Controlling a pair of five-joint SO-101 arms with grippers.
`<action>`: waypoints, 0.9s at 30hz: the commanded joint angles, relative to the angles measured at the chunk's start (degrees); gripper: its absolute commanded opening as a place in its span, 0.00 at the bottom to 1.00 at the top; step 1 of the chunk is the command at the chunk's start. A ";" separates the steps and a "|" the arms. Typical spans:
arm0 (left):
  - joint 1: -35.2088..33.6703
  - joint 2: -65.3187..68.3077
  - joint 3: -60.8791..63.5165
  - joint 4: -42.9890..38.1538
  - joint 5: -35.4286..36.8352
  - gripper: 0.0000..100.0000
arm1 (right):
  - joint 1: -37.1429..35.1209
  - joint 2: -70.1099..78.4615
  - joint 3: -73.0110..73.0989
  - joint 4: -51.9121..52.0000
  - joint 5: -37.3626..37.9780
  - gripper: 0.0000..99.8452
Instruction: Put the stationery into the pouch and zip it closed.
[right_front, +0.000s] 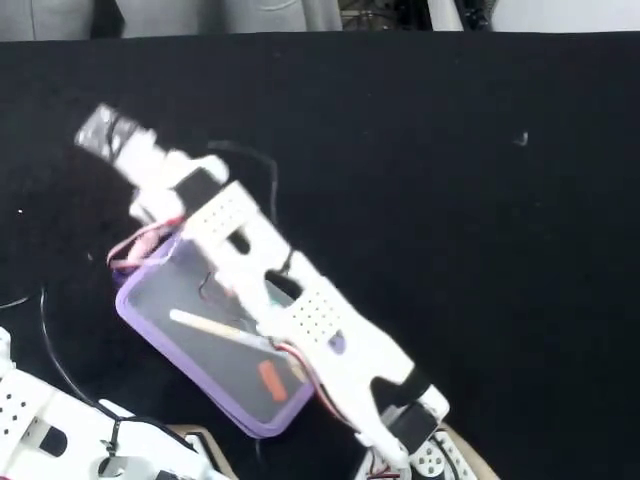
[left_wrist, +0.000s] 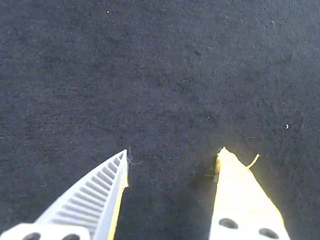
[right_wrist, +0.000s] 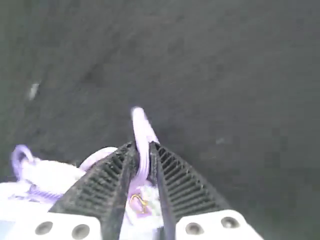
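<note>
A clear pouch (right_front: 165, 305) with a purple rim lies at the table's front left. Inside it I see a pale stick (right_front: 210, 327) and a small orange piece (right_front: 272, 380). My right arm (right_front: 310, 310) stretches across the pouch toward its far corner. My right gripper (right_wrist: 142, 149) is shut on the pouch's purple zipper pull (right_wrist: 140, 122), with the pouch's purple edge (right_wrist: 30, 172) bunched just behind it. My left gripper (left_wrist: 172, 155) hangs open over bare black cloth, nothing between its fingers. The left arm (right_front: 40, 420) sits at the front left corner.
The black tablecloth (right_front: 450, 180) covers the whole table. A thin black cable (right_front: 50, 350) runs beside the pouch near the left arm. The table's far edge (right_front: 320, 35) is at the back.
</note>
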 joint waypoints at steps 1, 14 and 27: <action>0.31 -0.79 -0.22 -0.62 -0.79 0.28 | 3.43 -10.42 -3.30 0.18 -0.35 0.01; 9.71 -0.79 0.75 -0.97 -0.97 0.28 | 7.65 -30.99 -3.30 -1.05 -0.09 0.01; 26.68 -0.88 -0.13 -0.88 -5.80 0.28 | 10.37 -46.99 -3.03 -1.41 -0.09 0.01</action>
